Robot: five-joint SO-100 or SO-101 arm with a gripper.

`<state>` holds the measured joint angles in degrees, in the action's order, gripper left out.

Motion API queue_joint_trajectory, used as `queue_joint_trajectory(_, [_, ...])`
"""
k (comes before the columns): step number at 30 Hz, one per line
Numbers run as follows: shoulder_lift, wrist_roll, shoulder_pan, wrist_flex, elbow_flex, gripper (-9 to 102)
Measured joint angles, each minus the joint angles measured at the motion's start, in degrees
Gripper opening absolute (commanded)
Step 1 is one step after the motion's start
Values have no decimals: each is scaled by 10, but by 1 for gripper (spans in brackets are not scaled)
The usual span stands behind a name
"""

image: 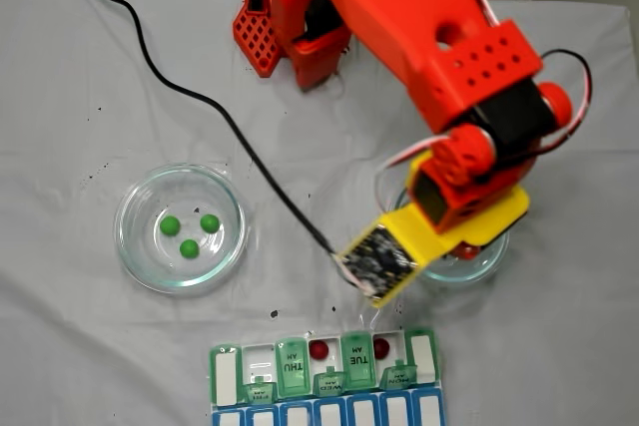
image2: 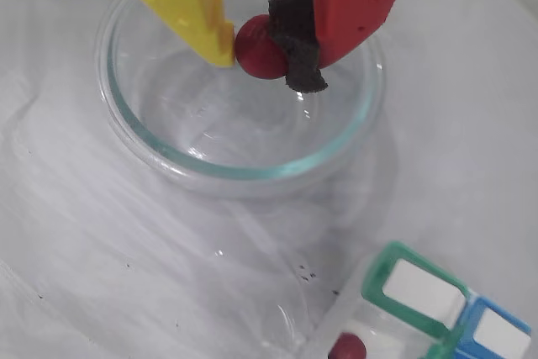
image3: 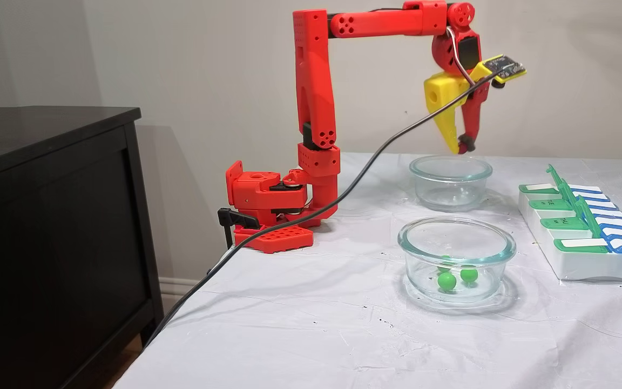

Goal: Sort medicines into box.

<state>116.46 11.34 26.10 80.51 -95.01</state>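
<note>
A dark red ball [image2: 259,48] is pinched between the yellow finger [image2: 189,6] and the red, foam-padded finger [image2: 336,14] of the gripper [image2: 262,55], as the wrist view shows; the jaws are clenched on it above the clear glass bowl [image2: 210,161]. In a fixed view from the side, the gripper [image3: 461,147] is seen just above the rim of the far glass bowl [image3: 450,181], clear of the glass.

Two more dark red balls are lodged in open compartments of the pill organizer [image: 324,371]: one [image: 319,350] between the lids marked THU and TUE, the other [image: 381,349] to the right of the TUE lid in a fixed view from above. One of them [image2: 346,347] is also caught at the lower edge of the wrist view, beside a green-framed lid [image2: 416,292].

Three bright green balls [image: 190,231] are gathered in the left glass bowl [image: 135,246] of that top-down view, well apart from the organizer; from the side the same bowl [image3: 457,254] is the nearer one.

Everything is set on a white cloth [image3: 289,324]. A black cable [image: 200,97] is run across it to the wrist camera board [image: 377,258].
</note>
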Motion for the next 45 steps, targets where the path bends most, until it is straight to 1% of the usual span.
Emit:
queue_joint_trajectory(5, [72, 14, -55, -66, -44, 0])
queue_joint_trajectory(11, [77, 47, -98, -66, -45, 0])
queue_joint_trajectory(17, [107, 98, -174, -109, -65, 0])
queue_joint_trajectory(19, [118, 121, -201, -128, -79, 0])
queue_joint_trajectory(24, [156, 171, -279, -205, -178, 0])
queue_joint_trajectory(26, [165, 178, -294, -227, -207, 0])
queue_joint_trajectory(29, [165, 182, -301, -254, -211, 0])
queue_joint_trajectory(35, [127, 189, -323, -305, -210, 0])
queue_joint_trajectory(39, [64, 195, -323, -347, -209, 0])
queue_joint_trajectory(45, [-40, 199, -333, -366, -156, 0])
